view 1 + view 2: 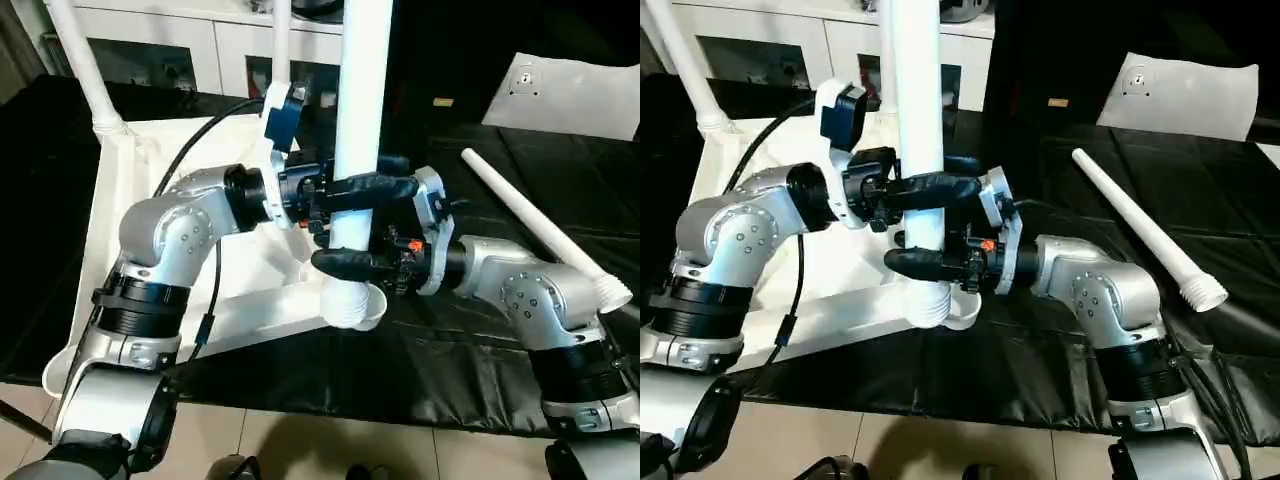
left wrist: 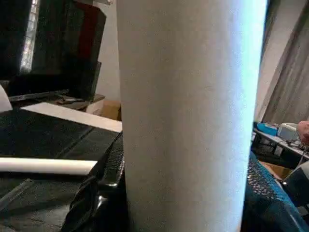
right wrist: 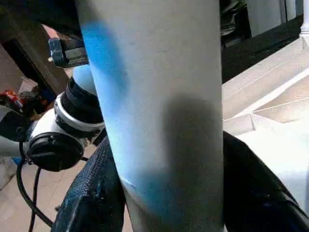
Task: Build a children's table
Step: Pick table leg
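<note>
1. White plastic tabletop (image 1: 130,215) lies upside down on the black cloth (image 1: 420,370) at the left, ribs up.
2. One leg already stands in the far left corner socket, the far leg (image 1: 85,65). A second white tube rises behind the arms at the far side; I cannot tell whether it is seated.
3. Both grippers hold an upright leg (image 1: 360,100) over the near right corner socket (image 1: 355,305). The left gripper (image 1: 365,187) clasps it higher up, fingers closed round the tube; the right gripper (image 1: 350,263) wraps it lower, just above the ribbed end.
4. That end sits at the socket, but I judge it not fully home.
5. Another leg, the spare leg (image 1: 545,230), lies loose on the cloth at the right, well apart from the tabletop.
6. So roughly half remains: seating this leg, then fitting the spare, then turning the table over.
</note>
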`<state>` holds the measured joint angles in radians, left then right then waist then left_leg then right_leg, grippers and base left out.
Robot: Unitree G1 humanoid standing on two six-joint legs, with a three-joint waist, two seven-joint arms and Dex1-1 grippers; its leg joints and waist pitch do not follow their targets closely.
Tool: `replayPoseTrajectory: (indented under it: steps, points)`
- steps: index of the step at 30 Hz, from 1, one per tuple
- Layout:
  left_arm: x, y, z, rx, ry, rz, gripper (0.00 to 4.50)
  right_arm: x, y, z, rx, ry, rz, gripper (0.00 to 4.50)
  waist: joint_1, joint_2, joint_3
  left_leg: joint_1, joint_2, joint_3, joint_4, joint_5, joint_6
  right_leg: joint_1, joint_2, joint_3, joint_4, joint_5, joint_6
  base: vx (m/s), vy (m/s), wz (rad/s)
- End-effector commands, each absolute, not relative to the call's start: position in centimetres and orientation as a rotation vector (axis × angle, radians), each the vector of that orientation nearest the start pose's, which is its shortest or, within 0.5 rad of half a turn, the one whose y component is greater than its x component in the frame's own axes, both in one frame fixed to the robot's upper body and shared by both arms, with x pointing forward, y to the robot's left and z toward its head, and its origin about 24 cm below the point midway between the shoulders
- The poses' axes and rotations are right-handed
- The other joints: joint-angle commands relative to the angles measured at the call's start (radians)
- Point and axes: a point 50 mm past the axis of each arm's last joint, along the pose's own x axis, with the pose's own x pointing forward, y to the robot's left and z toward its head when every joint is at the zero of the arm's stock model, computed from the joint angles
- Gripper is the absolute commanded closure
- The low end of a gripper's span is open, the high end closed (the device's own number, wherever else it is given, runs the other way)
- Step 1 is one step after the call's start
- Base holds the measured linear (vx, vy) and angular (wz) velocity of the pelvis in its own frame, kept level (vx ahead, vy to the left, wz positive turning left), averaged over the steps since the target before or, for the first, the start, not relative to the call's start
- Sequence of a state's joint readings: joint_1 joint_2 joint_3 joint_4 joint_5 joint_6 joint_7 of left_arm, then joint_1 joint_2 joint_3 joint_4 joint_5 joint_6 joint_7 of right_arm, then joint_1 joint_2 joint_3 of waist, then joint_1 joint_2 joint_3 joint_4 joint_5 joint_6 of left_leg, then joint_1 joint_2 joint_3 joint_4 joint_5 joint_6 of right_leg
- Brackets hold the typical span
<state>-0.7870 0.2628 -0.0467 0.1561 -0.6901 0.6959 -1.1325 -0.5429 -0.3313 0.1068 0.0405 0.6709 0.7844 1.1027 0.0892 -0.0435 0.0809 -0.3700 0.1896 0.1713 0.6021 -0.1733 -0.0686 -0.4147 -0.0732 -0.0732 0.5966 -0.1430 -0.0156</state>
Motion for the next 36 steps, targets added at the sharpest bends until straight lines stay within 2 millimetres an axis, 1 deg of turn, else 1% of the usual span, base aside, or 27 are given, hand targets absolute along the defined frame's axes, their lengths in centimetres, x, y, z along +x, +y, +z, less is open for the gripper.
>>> replayPoseTrajectory:
  steps: [1,7,8,9,10,11,13,15,16,17,18,19,20,21,24,25,26,29,30,31,32,33,34,35,36]
  points:
    - [31.3,7.6,21.3,-0.264,-0.065,-1.605,2.62,28.8,-10.0,13.8,0.355,0.277,1.493,2.43,0.002,-0.005,-0.088,0.009,0.029,-0.004,-0.065,-0.166,-0.002,0.059,-0.064,0.041,-0.073,-0.398,-0.124,0.0,0.0,0.0]
    - [31.7,7.6,21.3,-0.272,-0.046,-1.581,2.62,28.9,-10.1,13.9,0.348,0.264,1.48,2.45,0.002,-0.005,-0.088,0.01,0.03,-0.004,-0.065,-0.169,-0.003,0.059,-0.065,0.041,-0.073,-0.402,-0.124,0.0,0.0,0.0]
    - [31.8,7.6,21.4,-0.29,-0.048,-1.574,2.06,29.0,-10.1,13.9,0.348,0.255,1.469,2.46,0.001,-0.008,-0.088,0.009,0.03,-0.004,-0.065,-0.167,-0.004,0.06,-0.065,0.04,-0.073,-0.403,-0.123,0.0,0.0,0.0]
    - [31.9,7.6,21.6,-0.31,-0.056,-1.558,2.06,29.1,-10.1,14.0,0.344,0.242,1.454,2.46,0.002,-0.007,-0.088,0.009,0.029,-0.004,-0.064,-0.167,-0.003,0.059,-0.065,0.04,-0.073,-0.402,-0.124,0.0,0.0,0.0]
    - [32.0,7.6,21.7,-0.328,-0.061,-1.548,1.92,29.2,-10.1,14.1,0.338,0.231,1.439,2.46,0.002,-0.007,-0.088,0.009,0.029,-0.003,-0.064,-0.167,-0.003,0.059,-0.065,0.041,-0.073,-0.403,-0.124,0.0,0.0,0.0]
    - [32.0,7.8,21.8,-0.315,-0.084,-1.525,1.86,29.6,-10.2,14.2,0.316,0.199,1.376,2.46,0.001,-0.006,-0.088,0.008,0.028,-0.004,-0.064,-0.167,-0.003,0.06,-0.064,0.039,-0.074,-0.405,-0.124,0.0,0.0,0.0]
    - [32.1,7.9,21.7,-0.291,-0.091,-1.498,1.63,29.9,-10.3,14.3,0.304,0.184,1.344,2.53,0.001,-0.007,-0.089,0.008,0.03,-0.005,-0.065,-0.163,-0.01,0.059,-0.066,0.039,-0.073,-0.406,-0.12,0.0,0.0,0.0]
    - [32.3,8.0,21.4,-0.257,-0.1,-1.437,1.52,30.2,-10.3,14.4,0.294,0.17,1.304,2.57,0.0,-0.007,-0.088,0.009,0.03,-0.005,-0.066,-0.165,-0.012,0.058,-0.064,0.04,-0.073,-0.404,-0.116,0.0,0.0,0.0]
    - [32.5,8.2,21.3,-0.255,-0.104,-1.38,1.52,30.4,-10.3,14.5,0.279,0.152,1.266,2.57,0.001,-0.003,-0.09,0.01,0.03,-0.005,-0.065,-0.162,-0.012,0.059,-0.064,0.041,-0.072,-0.393,-0.116,0.0,0.0,0.0]
    - [32.7,8.3,21.2,-0.244,-0.119,-1.314,1.52,30.8,-10.3,14.5,0.252,0.136,1.191,2.57,0.0,-0.003,-0.09,0.009,0.032,-0.005,-0.066,-0.16,-0.016,0.058,-0.064,0.041,-0.07,-0.377,-0.12,0.0,0.0,0.0]
    - [32.6,8.3,21.2,-0.242,-0.122,-1.307,1.52,30.9,-10.3,14.5,0.248,0.136,1.18,2.57,-0.001,-0.004,-0.089,0.009,0.032,-0.005,-0.066,-0.16,-0.02,0.059,-0.065,0.041,-0.068,-0.371,-0.125,0.0,0.0,0.0]
    - [32.7,8.3,21.1,-0.225,-0.134,-1.246,1.52,31.2,-10.2,14.5,0.235,0.126,1.126,2.57,-0.003,-0.004,-0.089,0.008,0.032,-0.005,-0.066,-0.161,-0.022,0.059,-0.064,0.041,-0.068,-0.37,-0.123,0.0,0.0,0.0]
    - [32.7,8.2,21.0,-0.22,-0.137,-1.199,1.52,31.2,-10.0,14.5,0.234,0.116,1.102,2.57,-0.004,-0.004,-0.089,0.008,0.032,-0.005,-0.066,-0.161,-0.023,0.059,-0.064,0.041,-0.068,-0.37,-0.122,0.0,0.0,0.0]
    - [32.8,8.2,21.0,-0.219,-0.139,-1.166,1.52,31.3,-9.9,14.5,0.235,0.108,1.088,2.57,-0.003,-0.008,-0.09,0.008,0.032,-0.005,-0.066,-0.16,-0.023,0.059,-0.064,0.041,-0.068,-0.369,-0.12,0.0,0.0,0.0]
    - [33.0,8.1,20.9,-0.213,-0.137,-1.069,1.52,31.2,-9.6,14.5,0.226,0.093,1.062,2.57,-0.002,-0.006,-0.09,0.008,0.031,-0.004,-0.065,-0.157,-0.013,0.058,-0.062,0.042,-0.068,-0.362,-0.115,0.0,0.0,0.0]
    - [33.1,8.1,20.8,-0.213,-0.134,-0.979,1.52,31.2,-9.1,14.5,0.223,0.078,1.036,2.57,-0.003,-0.007,-0.089,0.008,0.032,-0.004,-0.066,-0.162,-0.015,0.058,-0.062,0.042,-0.067,-0.362,-0.114,0.0,0.0,0.0]
    - [33.2,8.1,20.7,-0.211,-0.127,-0.921,1.52,31.2,-8.9,14.5,0.223,0.07,1.021,2.57,-0.004,-0.005,-0.088,0.007,0.033,-0.006,-0.066,-0.166,-0.017,0.058,-0.063,0.041,-0.068,-0.362,-0.114,0.0,0.0,0.0]
    - [33.3,8.0,20.5,-0.223,-0.13,-0.776,1.52,31.4,-8.5,14.4,0.215,0.054,0.969,2.57,-0.006,-0.006,-0.088,0.006,0.032,-0.005,-0.066,-0.176,-0.015,0.057,-0.062,0.041,-0.073,-0.383,-0.102,0.0,0.0,0.0]
    - [33.3,7.9,20.4,-0.228,-0.124,-0.754,1.52,31.4,-8.5,14.3,0.217,0.052,0.96,2.57,-0.005,-0.005,-0.088,0.006,0.031,-0.005,-0.066,-0.175,-0.014,0.057,-0.062,0.041,-0.073,-0.386,-0.097,0.0,0.0,0.0]
    - [33.3,7.9,20.4,-0.228,-0.124,-0.754,1.69,31.4,-8.5,14.3,0.217,0.052,0.96,2.57,-0.005,-0.006,-0.088,0.006,0.03,-0.005,-0.066,-0.175,-0.013,0.057,-0.061,0.04,-0.074,-0.386,-0.094,0.0,0.0,0.0]
    - [33.2,7.7,20.5,-0.269,-0.143,-0.664,1.79,31.5,-8.2,14.3,0.227,0.046,0.933,2.57,-0.005,-0.004,-0.088,0.006,0.031,-0.006,-0.066,-0.178,-0.013,0.057,-0.06,0.041,-0.074,-0.387,-0.09,0.0,0.0,0.0]
    - [33.2,7.5,20.5,-0.279,-0.152,-0.635,1.79,31.5,-8.0,14.3,0.227,0.043,0.923,2.57,-0.009,-0.007,-0.087,0.003,0.029,-0.004,-0.064,-0.185,-0.01,0.056,-0.058,0.039,-0.079,-0.394,-0.083,0.0,0.0,0.0]
    - [33.1,7.3,20.5,-0.272,-0.156,-0.633,1.86,31.5,-7.9,14.2,0.224,0.041,0.921,2.58,-0.007,-0.007,-0.088,0.006,0.028,-0.005,-0.064,-0.187,-0.008,0.055,-0.059,0.038,-0.081,-0.406,-0.077,0.0,0.0,0.0]
    - [32.9,7.0,20.5,-0.256,-0.158,-0.639,1.86,31.5,-7.8,14.2,0.218,0.04,0.921,2.59,-0.006,-0.008,-0.088,0.004,0.027,-0.006,-0.065,-0.188,-0.002,0.054,-0.058,0.038,-0.083,-0.425,-0.06,0.0,0.0,0.0]
    - [32.8,6.8,20.4,-0.25,-0.157,-0.643,1.86,31.4,-7.8,14.2,0.215,0.039,0.92,2.59,-0.007,-0.007,-0.088,0.005,0.027,-0.007,-0.065,-0.188,-0.002,0.054,-0.059,0.037,-0.083,-0.428,-0.056,0.0,0.0,0.0]
